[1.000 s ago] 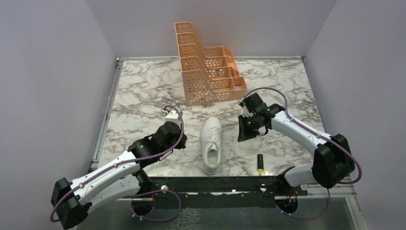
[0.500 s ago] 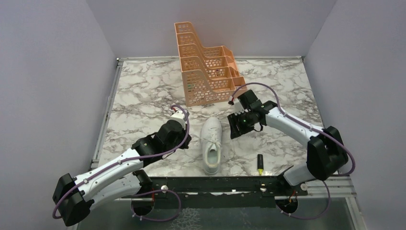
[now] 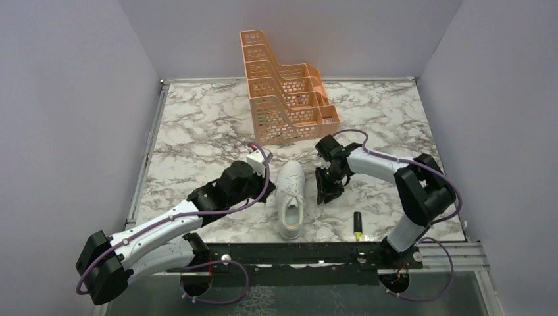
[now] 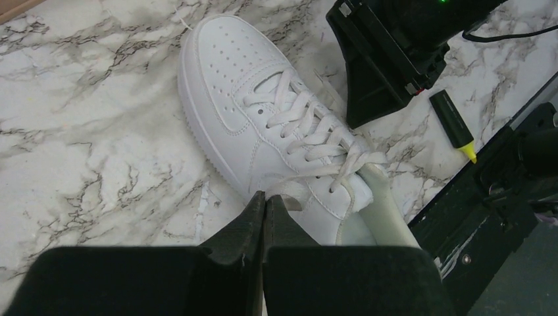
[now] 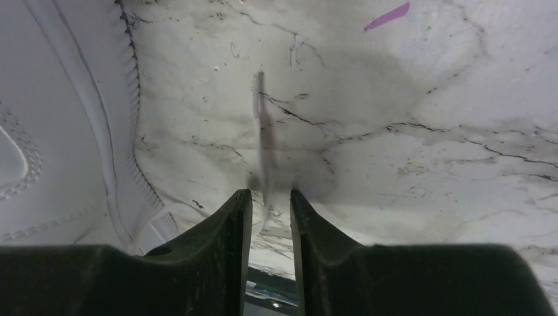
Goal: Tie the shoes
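Viewing the scene from above, we locate the white sneaker [image 3: 291, 201] resting sole-down on the marble worktop [image 3: 197, 131], between the two arms and closer to the near edge than to the orange rack [image 3: 286, 92]. Its long axis runs from near to far, almost square to the near edge. The toe points away from the arm bases, toward the rack, and the heel faces the near rail. The laces [image 4: 309, 131] are threaded across the tongue, and loose strands cross near the collar. The left claw [image 4: 263, 207] sits just beside the sneaker's left flank, near the laces. Its fingers are pressed together with no gap, and we cannot tell whether a strand is caught between them. The right claw [image 5: 270, 194] is low over the worktop, just beside the right flank. Its fingers stand narrowly apart, and a loose lace end [image 5: 261, 131] lies on the marble, running toward the gap. A black highlighter [image 3: 357, 226] with a yellow tip lies right of the heel, apart from the sneaker.
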Controlling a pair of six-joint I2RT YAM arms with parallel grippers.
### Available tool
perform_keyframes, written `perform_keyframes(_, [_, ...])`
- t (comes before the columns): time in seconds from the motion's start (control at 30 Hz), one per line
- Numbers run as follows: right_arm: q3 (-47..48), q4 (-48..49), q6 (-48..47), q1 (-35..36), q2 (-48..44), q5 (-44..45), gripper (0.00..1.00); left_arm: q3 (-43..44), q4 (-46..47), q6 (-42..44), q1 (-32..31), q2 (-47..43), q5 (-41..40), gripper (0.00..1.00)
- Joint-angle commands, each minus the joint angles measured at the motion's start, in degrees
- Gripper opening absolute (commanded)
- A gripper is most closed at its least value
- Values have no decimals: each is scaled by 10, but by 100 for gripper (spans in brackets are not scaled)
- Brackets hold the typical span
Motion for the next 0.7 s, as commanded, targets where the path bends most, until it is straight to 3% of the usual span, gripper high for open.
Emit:
perform_keyframes(0.0, [-18, 34, 56, 16, 20, 49, 32, 19, 38, 28, 2, 14, 49, 0])
perform_keyframes(0.1, [-21, 44, 70, 16, 24, 70, 22, 4, 61, 31, 2, 8, 51, 0])
perform_keyframes(0.2, [-27, 46, 72, 10, -16, 88, 2, -2, 75, 42, 2, 6, 61, 0])
perform_keyframes(0.4, [58, 72, -13, -32, -144, -4, 1, -14, 88, 85, 2, 5, 81, 0])
perform_keyframes(0.53, [137, 119, 9, -32, -111, -139, 1, -37, 135, 98, 3, -5, 59, 0])
perform_keyframes(0.67, [195, 208, 94, -32, -47, -244, 1, -54, 179, 117, 4, -5, 43, 0])
